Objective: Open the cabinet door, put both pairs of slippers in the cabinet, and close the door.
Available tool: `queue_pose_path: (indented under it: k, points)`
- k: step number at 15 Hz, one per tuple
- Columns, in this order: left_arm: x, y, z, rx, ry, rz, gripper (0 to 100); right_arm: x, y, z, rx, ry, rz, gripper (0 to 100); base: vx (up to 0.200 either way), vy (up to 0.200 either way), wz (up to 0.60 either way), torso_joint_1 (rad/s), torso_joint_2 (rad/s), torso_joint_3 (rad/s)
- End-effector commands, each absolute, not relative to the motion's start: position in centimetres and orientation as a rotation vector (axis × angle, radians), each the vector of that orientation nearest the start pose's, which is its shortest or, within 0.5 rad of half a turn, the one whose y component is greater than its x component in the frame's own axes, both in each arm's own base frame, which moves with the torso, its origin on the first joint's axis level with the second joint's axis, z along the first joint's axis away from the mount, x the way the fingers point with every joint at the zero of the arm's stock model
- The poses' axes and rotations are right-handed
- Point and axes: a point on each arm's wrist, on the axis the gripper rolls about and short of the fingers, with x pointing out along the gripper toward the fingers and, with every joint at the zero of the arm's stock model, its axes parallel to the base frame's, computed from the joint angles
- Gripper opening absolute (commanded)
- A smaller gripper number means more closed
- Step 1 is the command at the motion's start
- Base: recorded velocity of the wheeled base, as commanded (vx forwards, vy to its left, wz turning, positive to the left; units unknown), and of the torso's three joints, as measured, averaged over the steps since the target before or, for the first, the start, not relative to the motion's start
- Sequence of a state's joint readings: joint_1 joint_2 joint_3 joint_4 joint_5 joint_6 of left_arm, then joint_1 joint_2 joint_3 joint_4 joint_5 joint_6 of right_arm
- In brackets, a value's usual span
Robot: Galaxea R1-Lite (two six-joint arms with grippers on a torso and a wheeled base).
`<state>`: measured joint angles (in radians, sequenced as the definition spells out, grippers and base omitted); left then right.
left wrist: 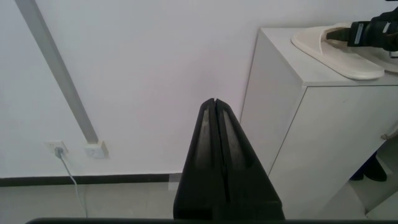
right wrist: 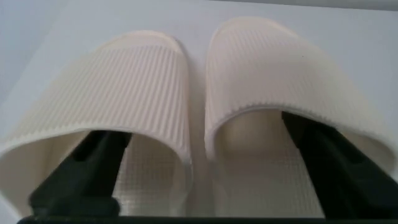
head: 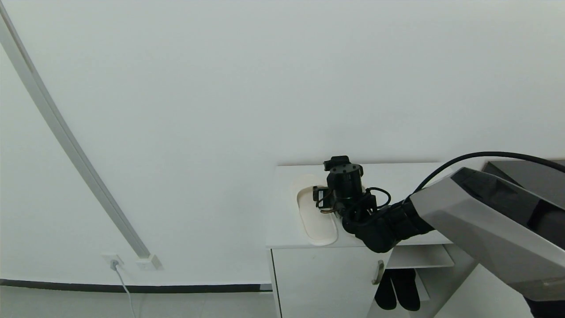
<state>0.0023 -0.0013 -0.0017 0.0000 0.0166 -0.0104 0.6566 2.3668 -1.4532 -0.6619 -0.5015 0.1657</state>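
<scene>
A pair of cream slippers (head: pixel 315 216) lies side by side on top of the white cabinet (head: pixel 282 221), near its left end. My right gripper (head: pixel 323 198) is open over them. In the right wrist view one finger (right wrist: pixel 81 174) sits under the strap of the left slipper (right wrist: pixel 124 81) and the other under the strap of the right slipper (right wrist: pixel 273 68). A black pair of slippers (head: pixel 397 289) stands inside the cabinet on a low shelf. My left gripper (left wrist: pixel 214 102) is shut on nothing, held low to the left of the cabinet (left wrist: pixel 323 137).
The cabinet's left door (head: pixel 322 278) is closed, with a handle (head: pixel 378 271) on its right edge. The right side stands open, showing shelves (head: pixel 419 258). A slanted conduit (head: pixel 66 132) and a wall socket (head: pixel 112 260) with a cable are on the wall to the left.
</scene>
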Motion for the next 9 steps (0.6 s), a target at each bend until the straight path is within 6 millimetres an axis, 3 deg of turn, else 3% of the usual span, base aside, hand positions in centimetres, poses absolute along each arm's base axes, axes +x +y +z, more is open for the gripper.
queue_pose_path:
  k: [1,7,9]
  points:
    - [-2.3,0.0,7.6,-0.011,-0.002,0.018,0,38.7,28.4,8.7,0.022,0.231,0.137,0,0.000,0.000,0.00,0.000,0.00,0.000]
    - [-2.3,0.0,7.6,-0.011,-0.002,0.020,0,38.6,28.4,8.8,0.025,0.228,0.137,0,0.000,0.000,0.00,0.000,0.00,0.000]
    - [-2.3,0.0,7.6,-0.011,-0.002,0.020,0,38.3,28.2,9.9,0.039,0.210,0.138,0,0.000,0.000,0.00,0.000,0.00,0.000]
